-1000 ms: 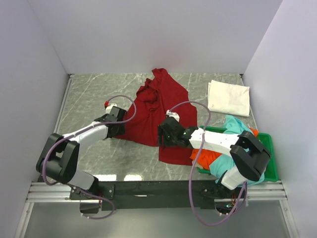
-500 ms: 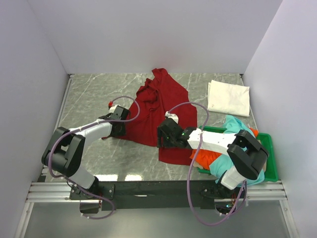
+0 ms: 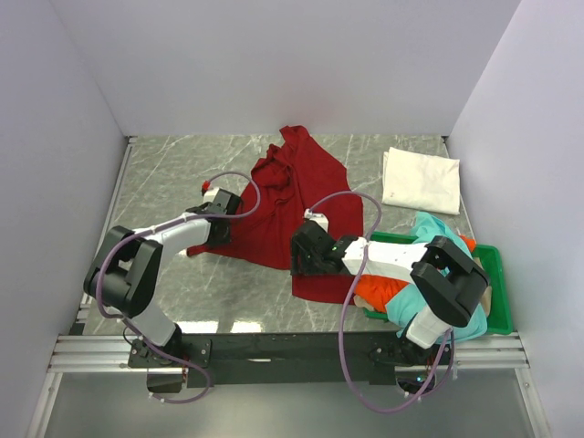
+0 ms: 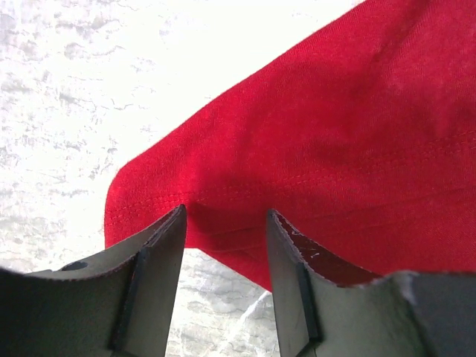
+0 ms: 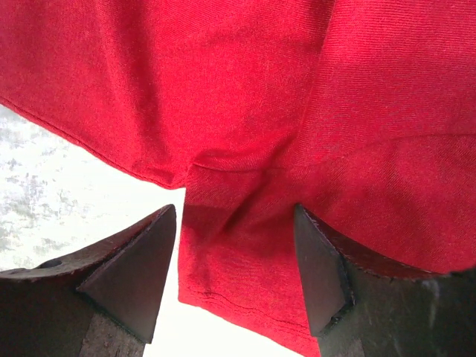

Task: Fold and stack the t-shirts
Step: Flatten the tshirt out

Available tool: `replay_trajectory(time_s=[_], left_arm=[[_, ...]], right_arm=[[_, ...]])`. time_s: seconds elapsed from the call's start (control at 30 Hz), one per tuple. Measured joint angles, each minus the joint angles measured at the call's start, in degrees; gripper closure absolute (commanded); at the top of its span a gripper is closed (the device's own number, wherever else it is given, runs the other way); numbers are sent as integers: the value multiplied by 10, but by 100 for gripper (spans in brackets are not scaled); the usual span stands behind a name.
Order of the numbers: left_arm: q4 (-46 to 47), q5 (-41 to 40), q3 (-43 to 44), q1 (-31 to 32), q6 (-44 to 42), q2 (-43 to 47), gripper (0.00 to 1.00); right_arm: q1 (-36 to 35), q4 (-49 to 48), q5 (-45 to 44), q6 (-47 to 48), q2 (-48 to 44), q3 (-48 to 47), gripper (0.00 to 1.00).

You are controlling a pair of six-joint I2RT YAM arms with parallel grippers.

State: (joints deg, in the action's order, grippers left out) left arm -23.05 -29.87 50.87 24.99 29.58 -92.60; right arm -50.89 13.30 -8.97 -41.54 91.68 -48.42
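Surface: a grey, marble-veined counter (image 3: pixel 164 173), boxed in by three plain pale walls: left, back and right. A metal rail (image 3: pixel 274 345) runs along the near edge, where both arm bases are bolted.

Count, from the top view:
- T-shirts: four. You have one dark red t-shirt (image 3: pixel 292 196), the largest, spread and rumpled mid-counter, with one tongue of cloth reaching the back wall. One white t-shirt (image 3: pixel 420 180) lies folded flat at the far right, apart from the red one. One orange t-shirt (image 3: pixel 374 290) and one teal t-shirt (image 3: pixel 431 230) are bunched together in the tray, spilling over its rim.
- Trays: one, a green tray (image 3: pixel 494 274) at the near right, partly hidden by the right arm (image 3: pixel 392 257).
- Arms: two, each trailing a purple cable.

Left arm (image 3: pixel 155 242) reaches in low to the red shirt's left edge. Your left fingers (image 4: pixel 156 260) stand apart, released, tips at a stitched hem corner — nothing pinched.

Right fingers (image 5: pixel 137 264) are spread wide over the red shirt's near edge, where a fold overlaps the hem. Cloth lies between them, ungripped.
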Motion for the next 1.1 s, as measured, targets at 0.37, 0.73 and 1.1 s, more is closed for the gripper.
replay_trajectory(time_s=[0.37, 0.73, 1.1], left_arm=[[-6, -4, 10, 0, -7, -17, 50], [-1, 12, 10, 0, -17, -22, 99], [1, 101, 10, -52, -19, 20, 99]], right_arm=[[0, 0, -1, 0, 0, 0, 30], [-1, 0, -11, -1, 4, 0, 43], [-1, 1, -28, -5, 14, -1, 87]])
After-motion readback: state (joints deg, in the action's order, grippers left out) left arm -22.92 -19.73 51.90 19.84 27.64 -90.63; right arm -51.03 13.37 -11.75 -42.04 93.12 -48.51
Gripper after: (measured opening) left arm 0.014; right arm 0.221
